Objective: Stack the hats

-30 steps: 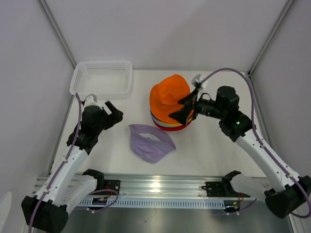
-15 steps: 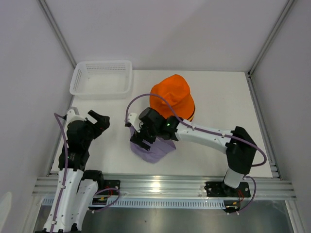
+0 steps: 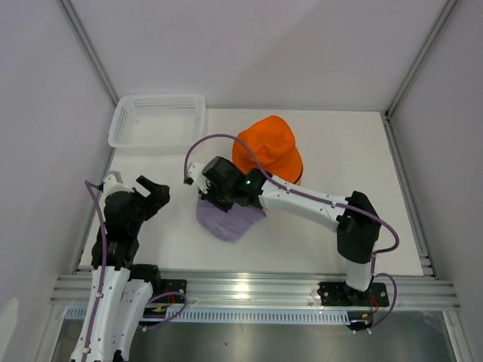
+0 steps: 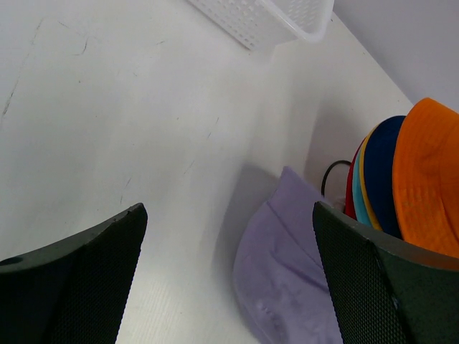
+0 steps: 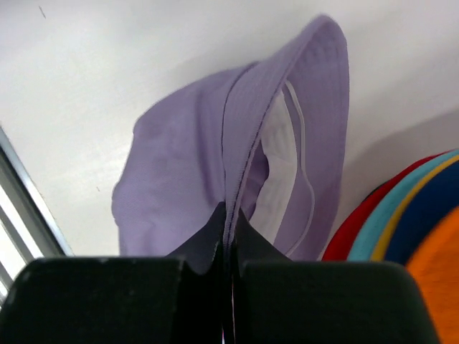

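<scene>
Lavender cloth is pinched in the right jaws, which are clamped together on the brim of the lavender hat [image 5: 186,172], lying low on the tabletop [image 3: 347,173] just beside the stack [image 4: 374,179], on its near left side. We judge the step in hand to be lifting this one loose hat and carrying it onto the pile. To do it well, we would raise it straight up until the hanging crown clears the orange hat [image 3: 266,147] on top, then move across and lower it so the opening drops over that crown rather than landing folded or askew. A thin pinch on soft fabric can slip, so a slow lift looks wise to us, and the stack should not be nudged on the way. The left jaws stand wide apart and hold nothing, off to the left of the lavender hat and not touching it, with the white basket [image 3: 160,97] at the far left corner. The lavender hat looks limp and creased, folded along the gripped edge, its pale lining and a seam showing inside. Beside it the stack's brims show red, teal, yellow and navy beneath the orange.
</scene>
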Controlling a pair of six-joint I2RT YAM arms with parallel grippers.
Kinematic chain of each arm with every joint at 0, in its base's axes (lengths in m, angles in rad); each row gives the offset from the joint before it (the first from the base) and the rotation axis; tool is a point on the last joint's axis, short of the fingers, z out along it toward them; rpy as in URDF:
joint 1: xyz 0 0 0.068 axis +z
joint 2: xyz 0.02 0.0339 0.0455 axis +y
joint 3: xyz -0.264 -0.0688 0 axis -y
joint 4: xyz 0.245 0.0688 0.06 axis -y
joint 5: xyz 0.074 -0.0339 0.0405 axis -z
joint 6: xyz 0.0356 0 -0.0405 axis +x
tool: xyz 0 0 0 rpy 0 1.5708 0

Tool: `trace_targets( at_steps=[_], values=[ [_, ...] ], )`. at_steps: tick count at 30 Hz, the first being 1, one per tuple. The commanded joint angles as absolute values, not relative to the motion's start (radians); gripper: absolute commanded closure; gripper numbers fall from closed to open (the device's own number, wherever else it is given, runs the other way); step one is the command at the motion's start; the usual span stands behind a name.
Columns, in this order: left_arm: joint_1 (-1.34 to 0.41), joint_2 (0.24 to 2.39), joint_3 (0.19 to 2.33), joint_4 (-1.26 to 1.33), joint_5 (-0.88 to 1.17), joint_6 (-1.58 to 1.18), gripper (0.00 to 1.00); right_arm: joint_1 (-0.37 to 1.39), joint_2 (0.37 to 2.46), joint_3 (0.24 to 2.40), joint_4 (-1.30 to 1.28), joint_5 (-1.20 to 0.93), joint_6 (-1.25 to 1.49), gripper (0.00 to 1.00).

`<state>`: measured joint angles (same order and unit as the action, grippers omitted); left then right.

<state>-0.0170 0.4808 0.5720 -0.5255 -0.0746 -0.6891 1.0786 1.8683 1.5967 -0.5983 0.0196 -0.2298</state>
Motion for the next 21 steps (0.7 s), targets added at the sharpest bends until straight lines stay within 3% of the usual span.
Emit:
trace_targets(
  at_steps=[1,9,15,21],
  values=[
    [-0.005,0.466,0.584,-0.503,-0.078,-0.673,0.0,1.066,1.815,1.748,-0.589,-0.01,-0.169,1.0],
    [-0.005,0.463,0.661,-0.486,-0.081,-0.657,0.0,0.835,1.776,1.905,-0.423,-0.355,0.221,1.0],
    [0.023,0.5,0.681,-0.44,-0.072,-0.664,0.01,0.576,1.686,1.692,0.034,-0.59,0.688,1.0],
    [0.023,0.574,0.683,-0.373,-0.008,-0.695,0.01,0.451,1.669,1.588,0.225,-0.672,0.903,1.0]
  ],
)
